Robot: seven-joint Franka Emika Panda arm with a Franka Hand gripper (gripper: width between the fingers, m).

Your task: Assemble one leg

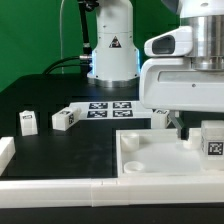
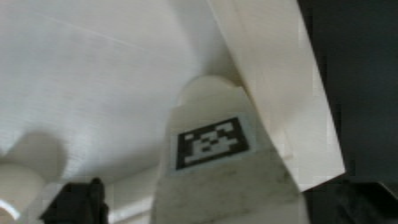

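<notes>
A leg [image 1: 213,140], a small white block with a tag, stands upright on the right side of the large white tray-like part [image 1: 150,160]. In the wrist view the leg [image 2: 217,140] runs between my fingers, its far end on the tray-like part [image 2: 107,70]. My gripper [image 1: 200,128] hangs over it. One dark finger [image 1: 178,122] stands apart from the leg, the other is hidden. In the wrist view my gripper [image 2: 210,205] straddles the leg with a gap beside one finger [image 2: 75,205]. It looks open.
Two more legs [image 1: 27,122] [image 1: 65,119] are on the black table at the exterior view's left, a third [image 1: 160,117] by the tray-like part. The marker board [image 1: 108,106] lies before the robot base [image 1: 112,50]. A white rail [image 1: 60,190] runs along the front.
</notes>
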